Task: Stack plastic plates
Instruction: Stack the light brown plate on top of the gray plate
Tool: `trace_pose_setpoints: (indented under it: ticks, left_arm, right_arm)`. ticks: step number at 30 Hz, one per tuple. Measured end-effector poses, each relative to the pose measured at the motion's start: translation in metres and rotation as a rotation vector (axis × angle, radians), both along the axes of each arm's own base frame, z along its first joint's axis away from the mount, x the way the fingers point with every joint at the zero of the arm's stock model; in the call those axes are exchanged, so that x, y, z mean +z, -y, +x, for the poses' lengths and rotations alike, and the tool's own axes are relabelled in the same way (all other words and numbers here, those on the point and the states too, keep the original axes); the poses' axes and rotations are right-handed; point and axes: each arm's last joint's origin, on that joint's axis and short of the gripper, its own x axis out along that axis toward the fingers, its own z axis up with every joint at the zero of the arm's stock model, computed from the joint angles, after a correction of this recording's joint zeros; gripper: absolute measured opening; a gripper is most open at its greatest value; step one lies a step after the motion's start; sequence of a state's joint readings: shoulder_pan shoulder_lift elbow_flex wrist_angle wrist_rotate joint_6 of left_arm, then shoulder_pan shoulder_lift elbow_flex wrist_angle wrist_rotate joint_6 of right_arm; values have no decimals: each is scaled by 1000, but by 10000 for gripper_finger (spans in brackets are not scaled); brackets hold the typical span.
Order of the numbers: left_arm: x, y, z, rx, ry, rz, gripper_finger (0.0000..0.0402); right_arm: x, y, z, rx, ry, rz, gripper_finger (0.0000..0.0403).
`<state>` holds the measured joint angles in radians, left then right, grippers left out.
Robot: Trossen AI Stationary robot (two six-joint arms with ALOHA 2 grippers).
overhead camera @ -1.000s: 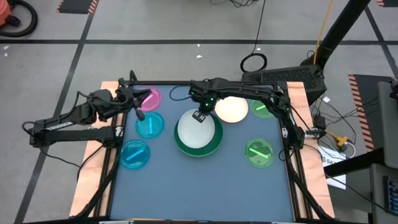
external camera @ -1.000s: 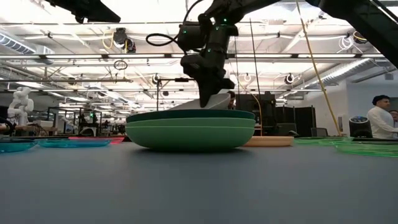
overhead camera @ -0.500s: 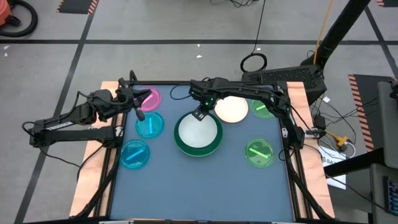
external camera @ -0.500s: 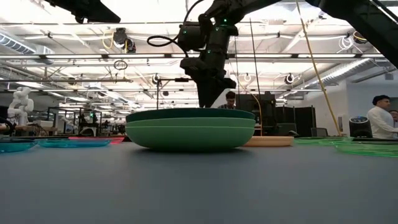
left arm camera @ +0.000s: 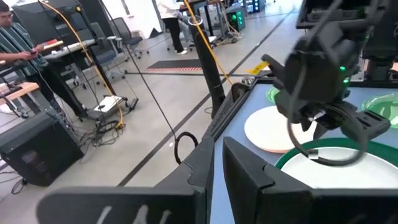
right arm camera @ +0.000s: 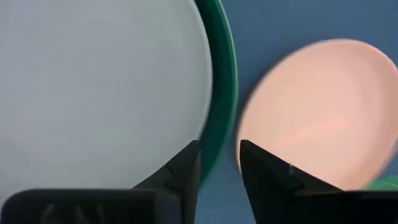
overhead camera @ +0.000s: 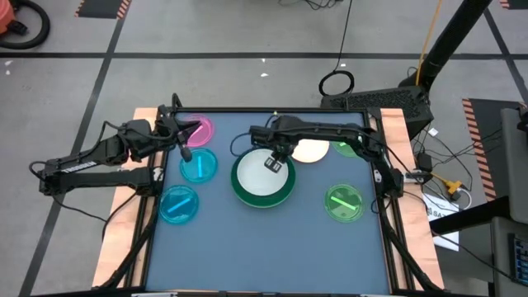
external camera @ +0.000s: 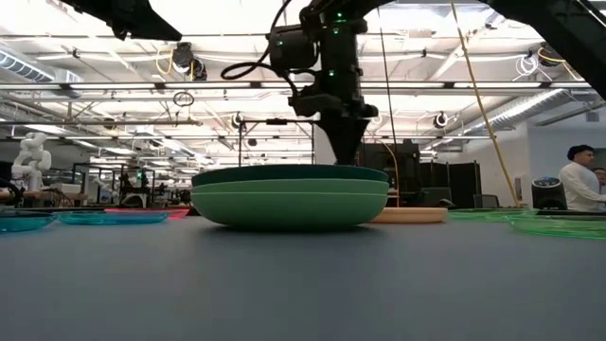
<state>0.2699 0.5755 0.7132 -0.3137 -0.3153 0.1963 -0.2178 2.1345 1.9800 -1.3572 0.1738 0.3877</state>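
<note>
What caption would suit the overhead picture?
Right gripper hovers open over a white plate on the green stack, cream plate beside it.

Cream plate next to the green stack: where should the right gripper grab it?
Judging by its pose, take the cream plate by its rim, from above. It lies flat and shallow on the table, so only the edge offers a pinch. The rim facing the green stack sits nearest the right gripper.

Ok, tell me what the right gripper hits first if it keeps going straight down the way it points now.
Probably the dark green rim of the stacked large plates. The right gripper points down with its fingers slightly apart over that rim, the cream plate just beside. Depth is unclear.
</note>
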Motion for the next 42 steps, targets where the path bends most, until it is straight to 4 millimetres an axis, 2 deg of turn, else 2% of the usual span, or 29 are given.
trace_pose_setpoints:
  ticks: [3,13,17,20,24,30,33,37,42]
  left_arm:
    - [-1,0,0,2,0,-10,42]
    - [-2,0,0,4,-10,-24,42]
    - [-3,0,0,4,-16,-26,42]
    - [-3,0,0,3,-17,-24,42]
    - [-3,0,0,3,-16,-22,42]
    - [-2,0,0,3,-6,-19,42]
    - [-1,0,0,3,-5,-19,42]
    - [-2,0,0,2,-7,-17,42]
    - [-2,0,0,2,-10,-13,42]
  right_arm:
    - [1,1,-4,0,-38,-1,109]
    - [19,22,-22,-45,-73,-79,109]
    - [15,23,-35,-57,-69,-100,109]
    - [3,22,-53,-84,-54,-96,109]
    - [-14,26,-88,-189,46,-56,109]
    - [-33,29,-145,-565,117,-38,109]
    - [-41,27,-169,-695,134,-56,109]
    - [-51,25,-186,-772,220,-67,109]
    - [-68,27,-196,-802,291,-74,110]
